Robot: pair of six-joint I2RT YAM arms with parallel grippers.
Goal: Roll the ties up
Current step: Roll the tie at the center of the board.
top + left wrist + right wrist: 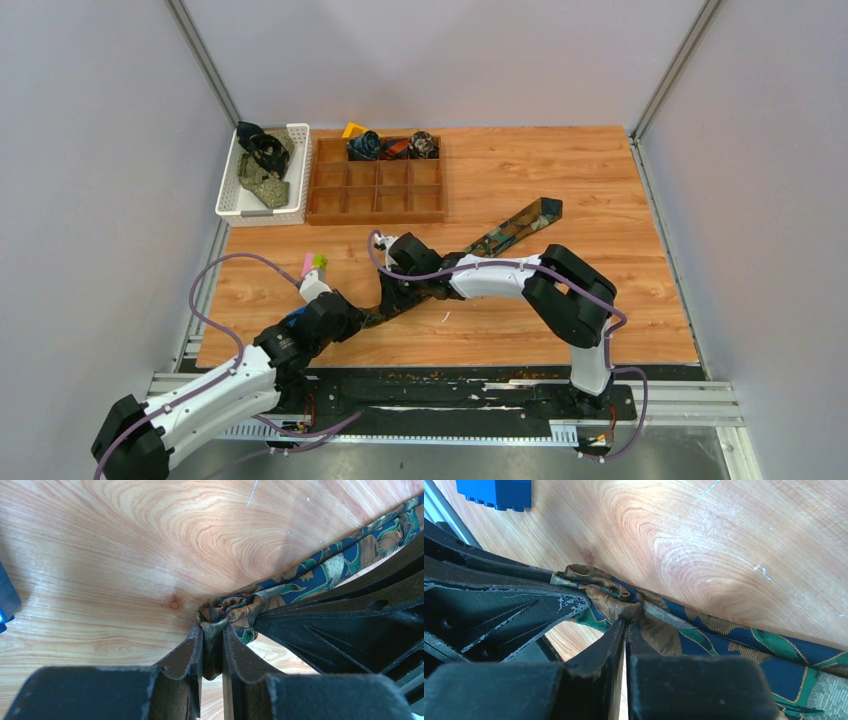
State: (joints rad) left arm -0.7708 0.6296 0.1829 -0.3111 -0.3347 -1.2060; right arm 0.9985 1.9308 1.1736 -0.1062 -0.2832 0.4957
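One tie, navy with green and brown leaf print, lies diagonally across the wooden table. Its wide end points to the back right and its narrow end is bunched near the front centre. My left gripper is shut on that bunched end; the left wrist view shows fabric pinched between the left gripper jaws. My right gripper sits right beside it, shut on a fold of the same tie at the right gripper tips. The two grippers nearly touch.
A white basket at the back left holds more ties. Beside it a wooden divider tray has rolled ties in its back row. Small plastic blocks lie near the left arm, with a blue one close by.
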